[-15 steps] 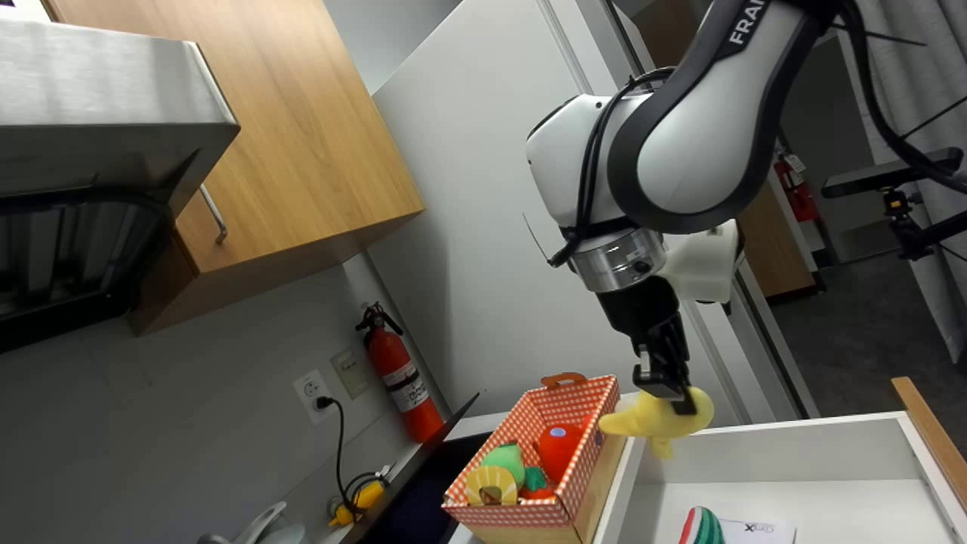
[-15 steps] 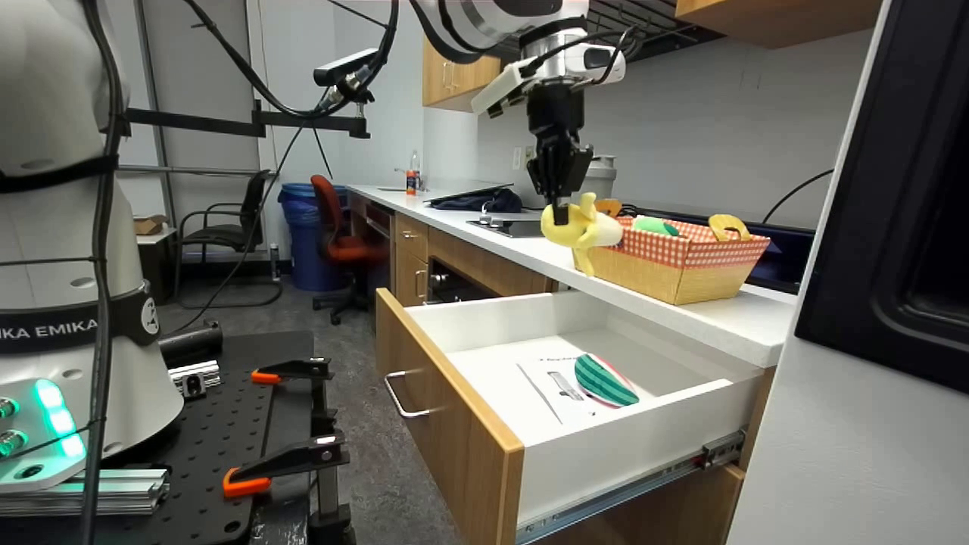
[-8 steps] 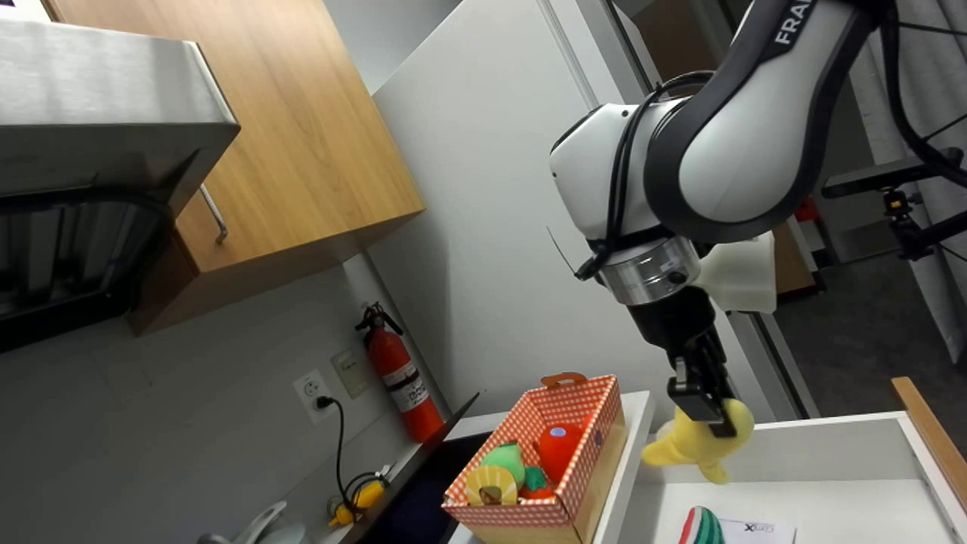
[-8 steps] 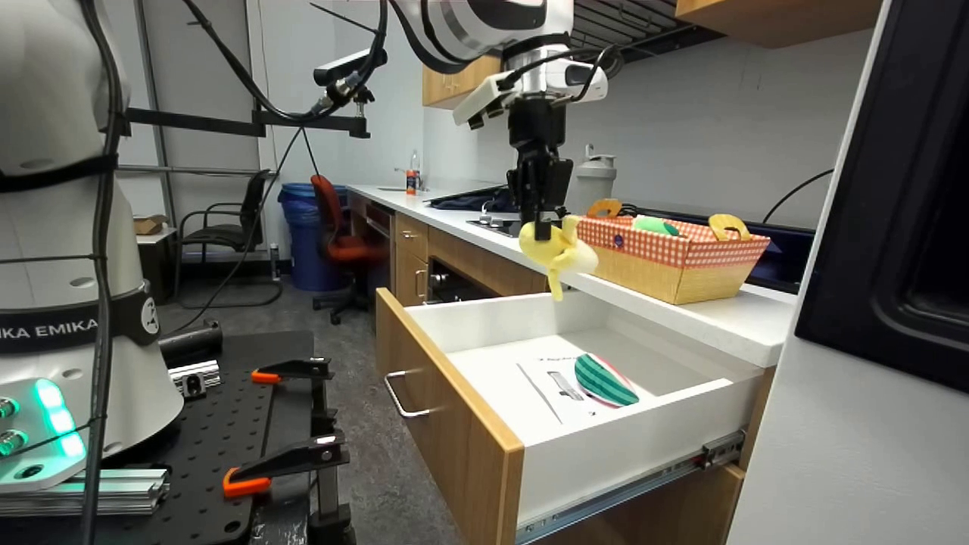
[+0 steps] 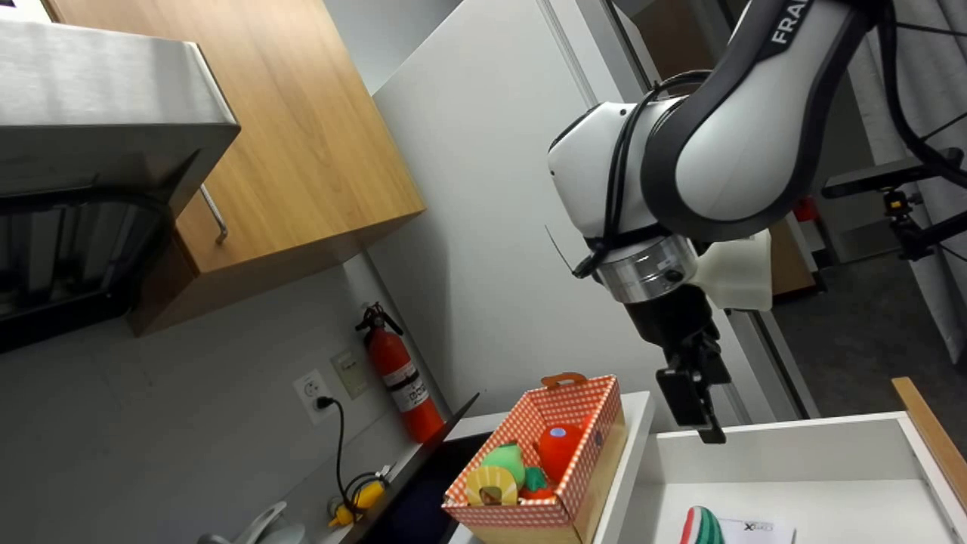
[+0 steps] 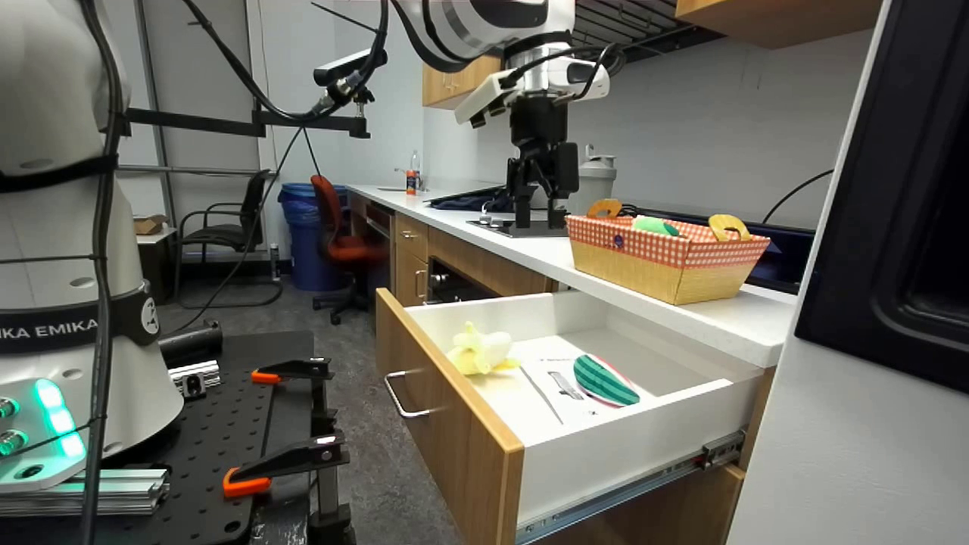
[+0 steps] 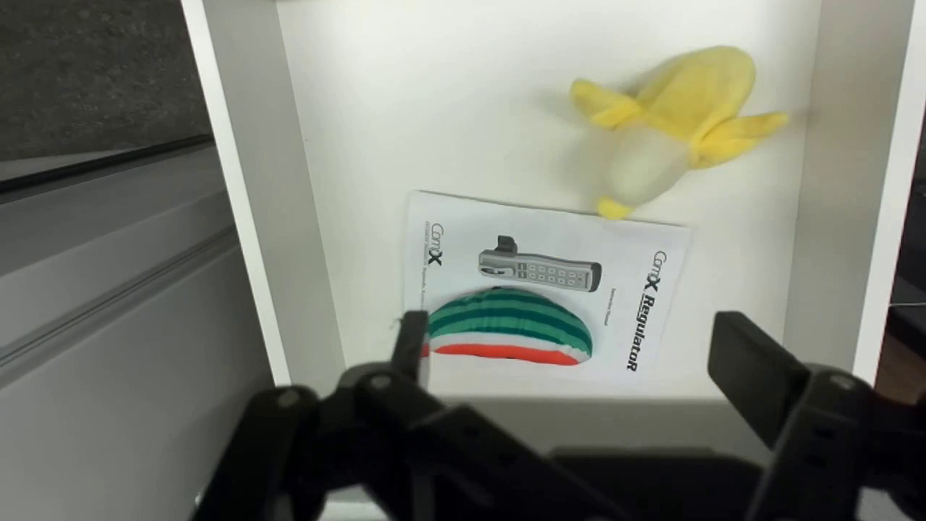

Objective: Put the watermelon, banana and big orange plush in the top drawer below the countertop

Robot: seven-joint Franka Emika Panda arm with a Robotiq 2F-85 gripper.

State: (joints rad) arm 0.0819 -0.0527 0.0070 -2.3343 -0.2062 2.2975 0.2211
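Observation:
The top drawer [image 6: 636,443] is pulled out under the countertop. Inside it the watermelon [image 7: 510,329], green-striped with a red face, lies on a printed sheet. The banana [image 7: 691,94] [image 6: 481,350], yellow with a pale middle, is inside too, slightly blurred, close to the drawer front; it does not show in the exterior view with the fire extinguisher. Round and red-orange, the big orange plush [image 5: 559,452] sits in the checked basket. My gripper [image 6: 540,219] hangs above the drawer, well clear of both toys, open with nothing between its fingers.
On the countertop [image 6: 727,329] beside the drawer stands the checked basket [image 6: 628,276], also holding a green plush [image 5: 505,459] and other toys. The printed sheet [image 7: 644,289] covers part of the drawer floor. A wall cabinet [image 5: 302,189] hangs above the counter.
The gripper carried the banana off from beside the basket and over the drawer, then opened. The banana has dropped from the jaws into the drawer. The watermelon has stayed put.

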